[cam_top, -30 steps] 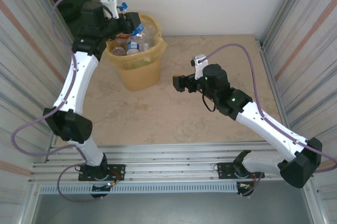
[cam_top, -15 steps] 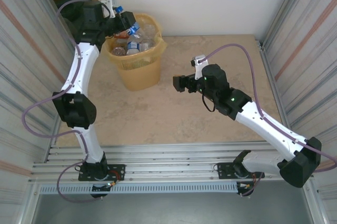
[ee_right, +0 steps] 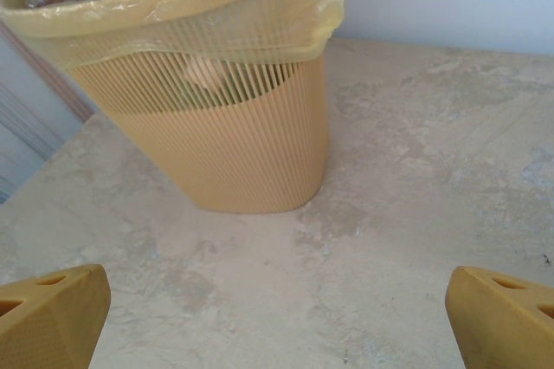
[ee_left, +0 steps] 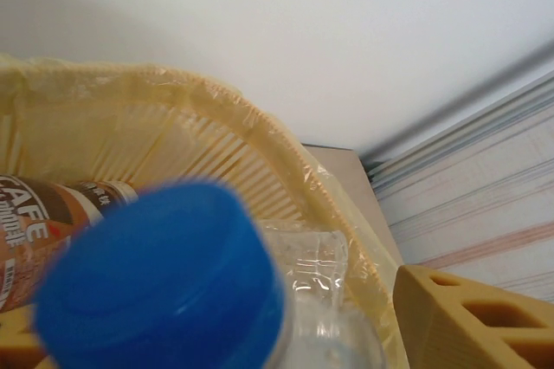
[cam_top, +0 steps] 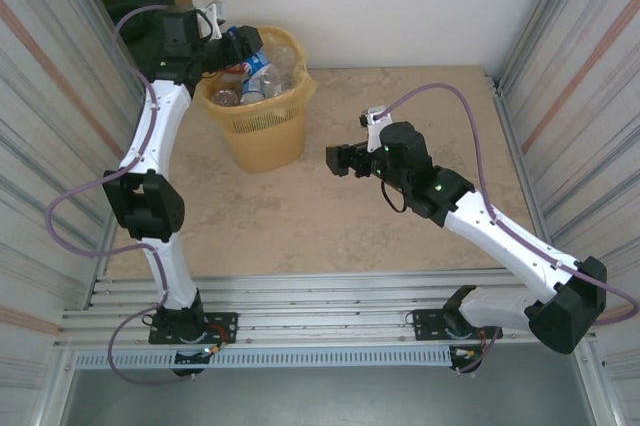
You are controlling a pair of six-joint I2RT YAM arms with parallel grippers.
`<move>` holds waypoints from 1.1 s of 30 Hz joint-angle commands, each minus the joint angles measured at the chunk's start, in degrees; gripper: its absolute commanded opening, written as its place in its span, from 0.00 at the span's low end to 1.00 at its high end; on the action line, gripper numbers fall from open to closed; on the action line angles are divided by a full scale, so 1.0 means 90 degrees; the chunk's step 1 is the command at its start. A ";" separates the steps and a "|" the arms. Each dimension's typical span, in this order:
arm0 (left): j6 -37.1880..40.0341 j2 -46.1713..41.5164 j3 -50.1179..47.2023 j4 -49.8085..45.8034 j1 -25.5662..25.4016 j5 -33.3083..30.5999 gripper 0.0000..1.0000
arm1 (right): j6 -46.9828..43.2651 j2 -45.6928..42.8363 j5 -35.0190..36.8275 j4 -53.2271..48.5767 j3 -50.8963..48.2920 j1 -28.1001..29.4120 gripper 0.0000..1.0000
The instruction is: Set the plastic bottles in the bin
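One clear bottle with a blue cap has come down from above the rim. It now lies within the mouth of the bin, at the far left of the table. It sits among the other bottles piled there, with a brown-labelled one just to its left. Left gripper has swung in over the bin's left rim. Its jaws look freshly parted: the two fingers seen stand just off the bottle's sides, so the grip reads as let go. Right gripper hangs unchanged to the right of the bin, spread wide and empty. Every bottle I can see is inside the bin, so the task looks close to done.
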 commanded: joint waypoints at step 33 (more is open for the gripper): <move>0.3658 -0.1008 0.0090 -0.1933 -0.1569 -0.4208 0.88 | 0.0192 0.0528 -0.0309 0.0147 0.0273 0.0038 0.98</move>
